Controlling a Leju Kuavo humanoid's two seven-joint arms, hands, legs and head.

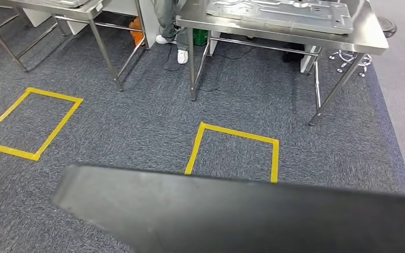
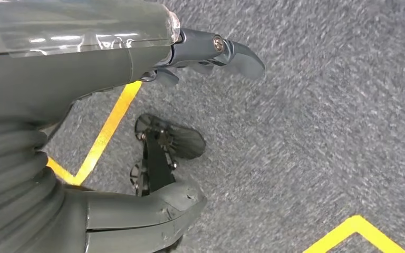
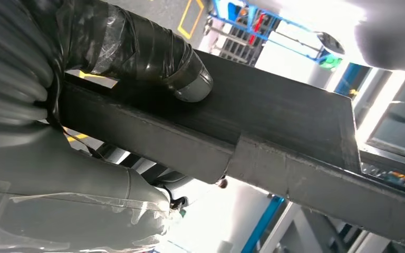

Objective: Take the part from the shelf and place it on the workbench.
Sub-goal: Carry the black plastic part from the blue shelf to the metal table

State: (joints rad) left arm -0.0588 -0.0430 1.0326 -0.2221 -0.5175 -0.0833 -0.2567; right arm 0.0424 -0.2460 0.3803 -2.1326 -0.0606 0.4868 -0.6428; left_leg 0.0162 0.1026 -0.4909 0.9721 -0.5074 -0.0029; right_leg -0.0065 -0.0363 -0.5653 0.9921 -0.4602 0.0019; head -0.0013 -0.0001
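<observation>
A long, flat, dark grey metal part (image 1: 253, 216) stretched across the near edge of the head view, from about 7 o'clock up toward 4 o'clock, blurred and close to the camera. In the right wrist view the same part (image 3: 274, 121) ran as a dark angled bar, and the robot's right hand (image 3: 111, 63) gripped it: a thick thumb wrapped in dark tape pressed on the part's broad upper face, while the paler fingers (image 3: 84, 184) curled beneath its lower edge. The part sat clamped between thumb and fingers and reached well past the hand.

The robot's left hand (image 2: 153, 132) hung over the floor with nothing in it. Its thumb and fingers were spread apart, a dark pointed fingertip (image 2: 242, 55) sticking out at one side and the thick grey thumb at the other.

Beyond the part lay blue-grey speckled carpet (image 1: 137, 116) marked with two yellow tape rectangles, one (image 1: 29, 124) at 9 o'clock and one (image 1: 234, 153) near the centre. At 1 o'clock stood a shiny stainless steel workbench (image 1: 369, 39) carrying a large pressed silver metal panel (image 1: 279, 13). A second steel table (image 1: 92, 13) stood at 11 o'clock. Between the tables, at 12 o'clock, a person's legs in grey trousers and white shoes (image 1: 171, 31) were visible.
</observation>
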